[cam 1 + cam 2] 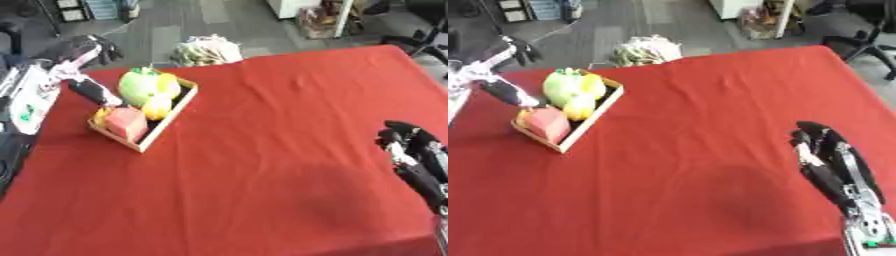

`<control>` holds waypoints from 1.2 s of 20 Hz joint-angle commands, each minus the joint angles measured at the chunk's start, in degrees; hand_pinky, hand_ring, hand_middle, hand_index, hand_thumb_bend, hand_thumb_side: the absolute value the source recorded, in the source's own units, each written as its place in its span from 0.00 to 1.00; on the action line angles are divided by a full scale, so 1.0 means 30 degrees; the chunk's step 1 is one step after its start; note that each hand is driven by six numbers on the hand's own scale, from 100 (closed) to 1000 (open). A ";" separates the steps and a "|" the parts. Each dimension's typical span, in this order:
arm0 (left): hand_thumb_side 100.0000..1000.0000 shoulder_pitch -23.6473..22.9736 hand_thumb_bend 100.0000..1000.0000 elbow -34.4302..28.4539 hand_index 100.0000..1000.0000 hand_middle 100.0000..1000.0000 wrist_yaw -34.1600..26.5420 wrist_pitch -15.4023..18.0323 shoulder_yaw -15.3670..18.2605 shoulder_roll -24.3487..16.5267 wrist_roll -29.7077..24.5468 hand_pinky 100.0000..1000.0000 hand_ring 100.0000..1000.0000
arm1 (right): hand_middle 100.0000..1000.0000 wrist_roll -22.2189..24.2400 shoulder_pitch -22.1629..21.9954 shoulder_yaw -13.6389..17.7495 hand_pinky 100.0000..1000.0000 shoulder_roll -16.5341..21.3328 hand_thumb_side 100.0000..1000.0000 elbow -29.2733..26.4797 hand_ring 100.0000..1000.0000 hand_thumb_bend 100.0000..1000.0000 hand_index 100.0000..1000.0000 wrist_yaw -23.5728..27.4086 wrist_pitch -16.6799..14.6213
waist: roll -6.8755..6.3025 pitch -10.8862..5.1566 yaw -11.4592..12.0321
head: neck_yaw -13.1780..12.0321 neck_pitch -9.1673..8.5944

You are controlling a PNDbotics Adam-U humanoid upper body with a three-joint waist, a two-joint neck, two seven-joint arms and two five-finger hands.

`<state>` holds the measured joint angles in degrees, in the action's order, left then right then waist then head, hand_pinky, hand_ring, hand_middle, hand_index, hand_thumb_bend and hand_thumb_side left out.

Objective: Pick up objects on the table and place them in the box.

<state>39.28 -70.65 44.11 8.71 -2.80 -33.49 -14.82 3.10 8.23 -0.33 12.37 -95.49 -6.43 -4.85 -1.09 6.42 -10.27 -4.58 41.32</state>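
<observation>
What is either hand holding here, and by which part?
Nothing. The right hand hangs empty over the red cloth; the left hand sits at the box, its fingers unclear.

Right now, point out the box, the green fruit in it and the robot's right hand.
box [166, 127]: left eye view, on its near wooden side wall.
green fruit [137, 86]: left eye view, on its rounded middle.
right hand [826, 152]: right eye view, on the hand's back, above the red cloth.

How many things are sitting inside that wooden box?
5 visible: a large green round fruit at the far end, two yellow pieces beside it, and a pink block and a third, small yellow piece at the near end; more may be hidden underneath.
</observation>
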 commanded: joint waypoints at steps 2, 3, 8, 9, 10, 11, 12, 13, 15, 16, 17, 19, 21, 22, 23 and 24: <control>0.15 -0.1274 0.66 -0.2477 0.77 0.60 -0.1423 0.0358 0.2084 -0.0059 0.1403 0.76 0.60 | 0.62 -0.0067 0.0113 0.0132 0.74 0.0261 0.38 -0.0170 0.67 0.00 0.77 -0.0009 -0.0016 | 0.0249 -0.0547 0.0000 | 0.0092 0.0052; 0.15 -0.1608 0.66 -0.2996 0.77 0.60 -0.1742 0.0221 0.2157 -0.0101 0.1722 0.76 0.60 | 0.62 -0.0056 0.0122 0.0119 0.74 0.0265 0.38 -0.0171 0.67 0.00 0.77 -0.0007 -0.0019 | 0.0239 -0.0546 -0.0017 | 0.0070 0.0050; 0.12 -0.3588 0.53 -0.5108 0.76 0.58 -0.3370 -0.1237 0.3250 0.1057 0.3349 0.74 0.58 | 0.62 -0.0112 0.0028 0.0096 0.73 0.0107 0.39 -0.0140 0.67 0.00 0.77 0.0146 -0.0048 | 0.0459 -0.0460 0.1033 | 0.0257 0.0198; 0.12 -0.4095 0.53 -0.5422 0.75 0.58 -0.3690 -0.1554 0.3734 0.1548 0.3669 0.73 0.57 | 0.62 -0.0100 -0.0017 0.0036 0.73 0.0120 0.39 -0.0119 0.67 0.00 0.77 0.0189 -0.0062 | 0.0445 -0.0494 0.1182 | 0.0226 0.0308; 0.12 -0.4627 0.53 -0.5682 0.75 0.58 -0.4020 -0.1883 0.4063 0.2072 0.4000 0.73 0.57 | 0.62 -0.0051 -0.0067 -0.0056 0.73 0.0146 0.39 -0.0092 0.67 0.00 0.77 0.0237 -0.0082 | 0.0419 -0.0545 0.1290 | 0.0158 0.0446; 0.12 -0.5144 0.52 -0.6034 0.75 0.57 -0.4341 -0.2203 0.4144 0.2586 0.4320 0.73 0.56 | 0.62 -0.0006 -0.0102 -0.0128 0.73 0.0168 0.39 -0.0067 0.67 0.00 0.77 0.0280 -0.0100 | 0.0396 -0.0587 0.1360 | 0.0087 0.0560; 0.12 -0.5658 0.51 -0.6442 0.74 0.56 -0.4658 -0.2520 0.4078 0.3098 0.4637 0.72 0.55 | 0.62 0.0032 -0.0123 -0.0189 0.73 0.0172 0.39 -0.0046 0.66 0.00 0.77 0.0322 -0.0118 | 0.0382 -0.0621 0.1401 | 0.0017 0.0665; 0.12 -0.6172 0.51 -0.6903 0.74 0.56 -0.4974 -0.2836 0.3919 0.3611 0.4954 0.72 0.55 | 0.62 0.0061 -0.0149 -0.0232 0.73 0.0186 0.39 -0.0026 0.66 0.00 0.77 0.0353 -0.0132 | 0.0356 -0.0666 0.1411 | -0.0033 0.0746; 0.12 -0.7173 0.51 -0.7865 0.74 0.56 -0.5590 -0.3383 0.3488 0.4611 0.5570 0.72 0.55 | 0.62 0.0105 -0.0208 -0.0287 0.73 0.0236 0.39 0.0011 0.66 0.00 0.77 0.0380 -0.0149 | 0.0289 -0.0765 0.1396 | -0.0100 0.0872; 0.12 -0.7651 0.51 -0.8337 0.74 0.56 -0.5885 -0.3499 0.3276 0.5077 0.5864 0.72 0.55 | 0.62 0.0122 -0.0234 -0.0304 0.73 0.0262 0.39 0.0026 0.66 0.00 0.77 0.0383 -0.0155 | 0.0255 -0.0808 0.1385 | -0.0120 0.0903; 0.12 -0.8134 0.51 -0.8817 0.74 0.56 -0.6182 -0.3561 0.3081 0.5369 0.6161 0.72 0.55 | 0.62 0.0139 -0.0255 -0.0321 0.73 0.0281 0.39 0.0037 0.66 0.00 0.77 0.0384 -0.0160 | 0.0233 -0.0844 0.1367 | -0.0142 0.0918; 0.14 -0.9132 0.51 -0.9763 0.74 0.56 -0.6796 -0.3687 0.2738 0.5567 0.6776 0.72 0.55 | 0.61 0.0187 -0.0294 -0.0383 0.72 0.0275 0.38 0.0058 0.66 0.00 0.77 0.0403 -0.0173 | 0.0228 -0.0903 0.1337 | -0.0284 0.0929; 0.14 -1.0151 0.51 -1.0037 0.74 0.56 -0.7423 -0.4015 0.2328 0.6206 0.7402 0.72 0.55 | 0.61 0.0268 -0.0432 -0.0638 0.72 0.0177 0.38 0.0108 0.65 0.00 0.76 0.0606 -0.0242 | 0.0249 -0.0981 0.1476 | -0.0595 0.0931; 0.14 -1.0667 0.51 -1.0316 0.74 0.56 -0.7741 -0.4047 0.2090 0.6656 0.7720 0.72 0.55 | 0.61 0.0277 -0.0479 -0.0713 0.72 0.0184 0.37 0.0143 0.65 0.00 0.76 0.0675 -0.0262 | 0.0230 -0.1019 0.1529 | -0.0680 0.0932; 0.15 -1.1144 0.51 -1.0613 0.74 0.56 -0.8059 -0.4012 0.1876 0.6980 0.8039 0.72 0.55 | 0.61 0.0289 -0.0499 -0.0775 0.72 0.0199 0.37 0.0167 0.65 0.00 0.76 0.0716 -0.0282 | 0.0209 -0.1052 0.1548 | -0.0763 0.0932; 0.15 -1.1462 0.51 -1.0806 0.74 0.56 -0.8363 -0.3985 0.1710 0.7172 0.8343 0.72 0.55 | 0.61 0.0312 -0.0494 -0.0829 0.72 0.0211 0.37 0.0174 0.65 0.00 0.76 0.0743 -0.0307 | 0.0193 -0.1068 0.1541 | -0.0847 0.0932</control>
<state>4.66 -100.93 20.22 -3.23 2.94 -12.27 8.96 3.90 6.33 -2.64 12.29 -94.51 -4.61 -5.62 -0.43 4.57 -5.63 -6.67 43.86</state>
